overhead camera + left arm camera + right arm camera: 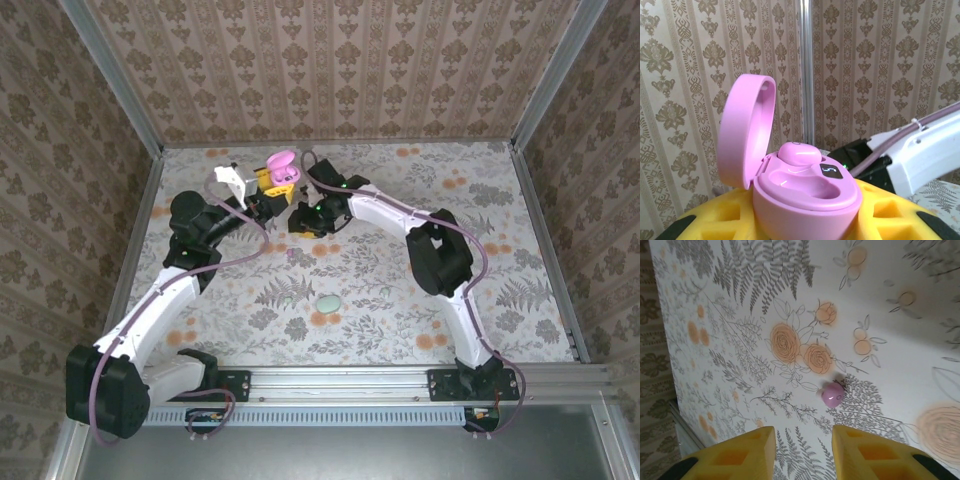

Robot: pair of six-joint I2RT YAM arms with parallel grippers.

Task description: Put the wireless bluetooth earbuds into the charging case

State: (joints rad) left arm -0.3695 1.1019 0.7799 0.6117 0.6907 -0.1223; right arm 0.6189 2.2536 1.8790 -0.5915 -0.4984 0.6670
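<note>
Open pink case [805,195] clamped in left gripper [278,184], one pink earbud [799,153] seated inside; right gripper [802,455] fingers apart, empty, above second pink earbud [833,394] lying on table [790,300].

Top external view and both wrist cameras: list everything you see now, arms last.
Pink oval plastic charging case: one, pink, lid open, held by the left gripper.
Pink rounded plastic earbuds: two, pink; one seated in that case, one loose on the floral-print table before the right gripper.
Mint oval plastic case: one, pale mint, closed, on the table between the arms.
Table: one, pale floral print.
Left gripper: one, yellow pads, shut on the pink case.
Right gripper: one, yellow pads, open, empty.
</note>
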